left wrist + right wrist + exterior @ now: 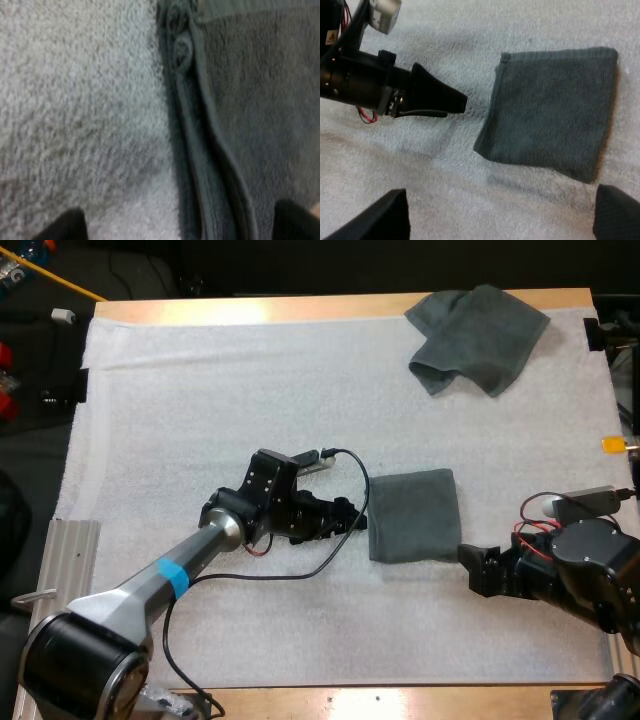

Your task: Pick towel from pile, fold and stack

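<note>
My left gripper (pixel 357 517) is open, its fingers astride the closest edge of the folded towel (pixel 413 515), probably to square it. My right gripper (pixel 472 568), also open, hovers just beside that towel's opposite side. Well beyond both lies the crumpled towel (pixel 478 338), probably next for folding. Two towels, two grippers.

The left arm (pixel 160 580) stretches forward and low, wrist turned so the left gripper (pixel 355 514) points sideways at the right one. Its fingers (pixel 67 227) stand apart and grip nothing (seen from the right wrist, they overlap into one dark wedge). The right arm (pixel 590 570) sits folded and high. The right gripper (pixel 470 565) faces the left fingertips, well apart from them. Its fingers (pixel 375 217) are spread wide, with nothing between them.
</note>
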`<state>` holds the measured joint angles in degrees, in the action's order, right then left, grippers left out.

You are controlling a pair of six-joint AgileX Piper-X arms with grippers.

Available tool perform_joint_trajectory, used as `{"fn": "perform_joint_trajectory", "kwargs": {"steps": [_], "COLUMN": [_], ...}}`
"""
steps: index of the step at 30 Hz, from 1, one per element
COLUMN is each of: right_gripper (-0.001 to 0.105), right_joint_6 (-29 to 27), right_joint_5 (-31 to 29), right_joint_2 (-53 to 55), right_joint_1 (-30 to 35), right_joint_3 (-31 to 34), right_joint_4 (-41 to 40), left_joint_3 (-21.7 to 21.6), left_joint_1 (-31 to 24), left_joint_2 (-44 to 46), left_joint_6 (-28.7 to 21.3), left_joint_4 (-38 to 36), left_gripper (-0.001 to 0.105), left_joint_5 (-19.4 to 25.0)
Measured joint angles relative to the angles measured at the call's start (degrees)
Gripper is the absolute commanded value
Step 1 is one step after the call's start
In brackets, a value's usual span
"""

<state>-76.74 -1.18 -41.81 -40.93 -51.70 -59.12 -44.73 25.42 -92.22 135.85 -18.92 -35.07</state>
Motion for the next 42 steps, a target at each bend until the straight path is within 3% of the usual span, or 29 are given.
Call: {"fn": "perform_joint_trajectory", "kwargs": {"steps": [7, 23, 26, 27, 29, 31, 36, 42], "right_gripper": [0.073, 0.073, 0.073, 0.073, 0.073, 0.073, 0.073, 0.073], "right_joint_6": [0.0, 0.0, 0.0, 0.0, 0.0, 0.0, 0.0, 0.0], "right_joint_5": [0.0, 0.0, 0.0, 0.0, 0.0, 0.0, 0.0, 0.0], "right_joint_2": [0.0, 0.0, 0.0, 0.0, 0.0, 0.0, 0.0, 0.0], "right_joint_1": [0.0, 0.0, 0.0, 0.0, 0.0, 0.0, 0.0, 0.0], "right_joint_3": [0.0, 0.0, 0.0, 0.0, 0.0, 0.0, 0.0, 0.0], "right_joint_4": [0.0, 0.0, 0.0, 0.0, 0.0, 0.0, 0.0, 0.0], "left_joint_3": [-1.0, -10.7, -10.9, -10.9, -10.9, -10.9, -10.9, -10.9], "left_joint_1": [2.1, 11.2, 11.4, 11.4, 11.4, 11.4, 11.3, 6.8], "left_joint_2": [-3.7, -11.1, -11.2, -11.2, -11.2, -11.2, -10.2, -4.4], "left_joint_6": [1.8, 6.1, 6.1, 6.1, 6.2, 6.2, 0.6, -11.8], "left_joint_4": [0.6, 1.2, 1.1, 1.0, 0.0, -1.2, -6.2, -17.9], "left_gripper": [0.072, 0.070, 0.058, 0.050, 0.031, 0.003, 0.000, 0.000], "left_joint_5": [-0.7, -1.8, -1.9, -2.0, -2.1, -2.1, -0.3, 7.6]}}
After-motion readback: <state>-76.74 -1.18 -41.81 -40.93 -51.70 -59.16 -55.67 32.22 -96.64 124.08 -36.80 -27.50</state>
